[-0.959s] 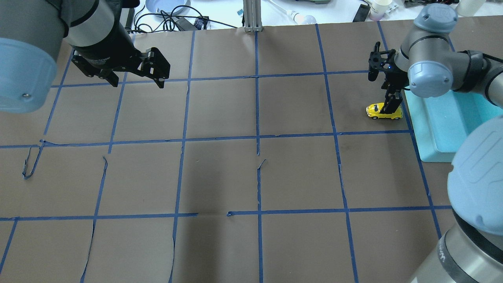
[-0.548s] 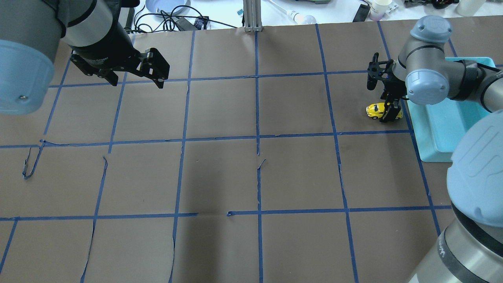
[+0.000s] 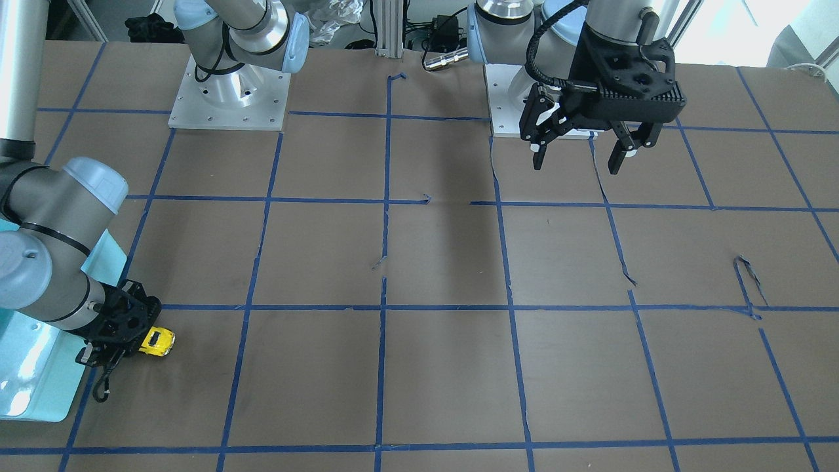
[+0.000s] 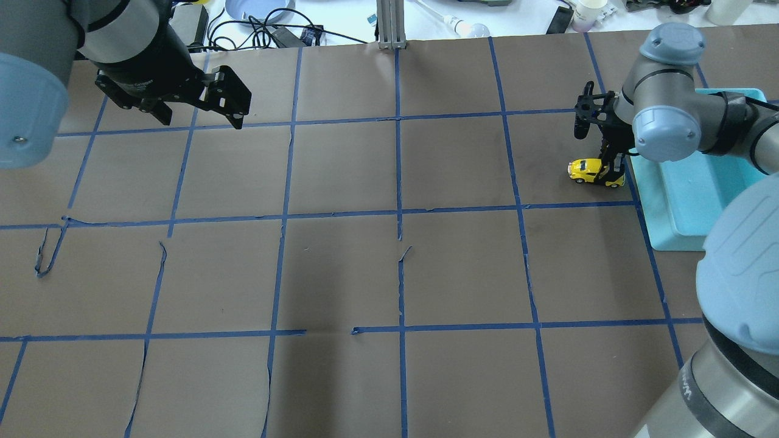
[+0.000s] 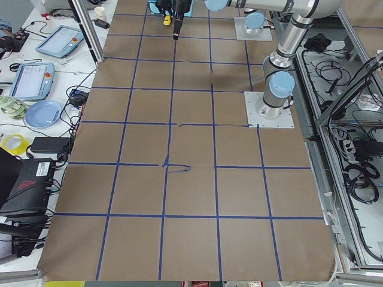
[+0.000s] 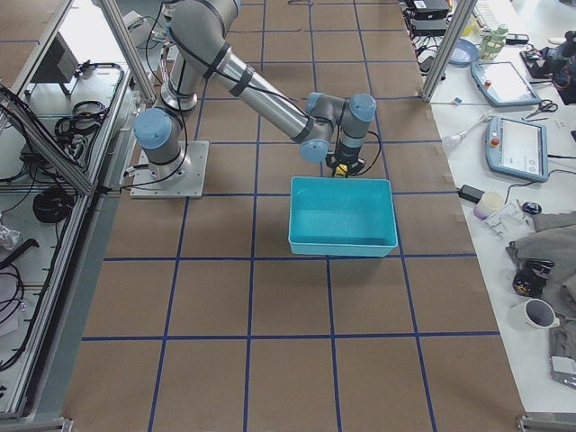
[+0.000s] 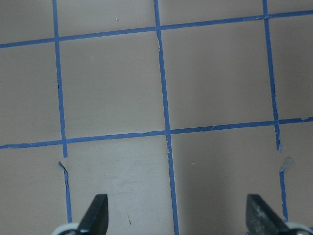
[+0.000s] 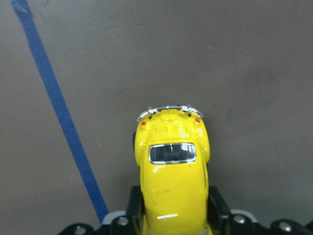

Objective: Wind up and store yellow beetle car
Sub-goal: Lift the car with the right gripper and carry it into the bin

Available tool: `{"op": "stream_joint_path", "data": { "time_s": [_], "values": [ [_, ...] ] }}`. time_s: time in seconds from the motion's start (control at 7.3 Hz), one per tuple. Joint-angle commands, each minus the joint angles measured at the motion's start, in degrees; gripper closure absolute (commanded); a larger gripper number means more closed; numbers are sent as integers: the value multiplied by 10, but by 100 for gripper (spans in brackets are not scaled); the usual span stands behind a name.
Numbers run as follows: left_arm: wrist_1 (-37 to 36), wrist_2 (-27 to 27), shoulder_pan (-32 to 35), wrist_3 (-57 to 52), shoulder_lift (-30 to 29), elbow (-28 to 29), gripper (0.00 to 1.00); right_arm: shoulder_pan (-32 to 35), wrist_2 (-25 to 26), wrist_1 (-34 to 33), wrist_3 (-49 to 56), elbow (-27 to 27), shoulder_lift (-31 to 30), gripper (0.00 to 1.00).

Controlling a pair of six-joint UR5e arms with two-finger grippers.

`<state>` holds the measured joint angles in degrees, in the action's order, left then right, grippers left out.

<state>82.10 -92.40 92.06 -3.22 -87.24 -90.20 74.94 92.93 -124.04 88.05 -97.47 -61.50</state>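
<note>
The right gripper (image 8: 173, 210) had its black fingers pinched on the flanks of the tiny glossy yellow beetle car (image 8: 171, 147), low over the brown paper table with blue tape lines (image 4: 341, 274), just beside the shallow teal plastic bin (image 6: 342, 245). The grasp looked made; pulling back to wind it and the drop into the bin seemed left. Far off, the left gripper (image 3: 577, 162) hung spread wide. The car's wheels were hidden, so I couldn't tell if they touched.

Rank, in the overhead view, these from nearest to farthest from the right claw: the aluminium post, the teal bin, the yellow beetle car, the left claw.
1. yellow beetle car, gripped by the right claw
2. teal bin, just right of it
3. aluminium post, far edge, middle
4. left claw, far left
</note>
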Motion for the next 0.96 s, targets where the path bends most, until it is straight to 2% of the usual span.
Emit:
{"op": "stream_joint_path", "data": {
  "time_s": [0.0, 0.14, 0.41, 0.55, 0.82],
  "values": [
    [0, -1, 1, -5, 1, -5, 0, 9, -10, 7, -2, 10, -39, 100],
    [0, -1, 0, -5, 2, -5, 0, 16, -26, 55, -9, 37, -68, 100],
    [0, -1, 0, -5, 2, -3, 0, 13, -21, 244, -19, 158, -87, 100],
    [-5, -1, 0, -6, 0, -2, 0, -7, -12, 297, -12, 194, -88, 100],
    [-5, 0, -4, -9, 1, -4, 0, -96, -1, 291, 90, 179, -88, 100]
  ]
}}
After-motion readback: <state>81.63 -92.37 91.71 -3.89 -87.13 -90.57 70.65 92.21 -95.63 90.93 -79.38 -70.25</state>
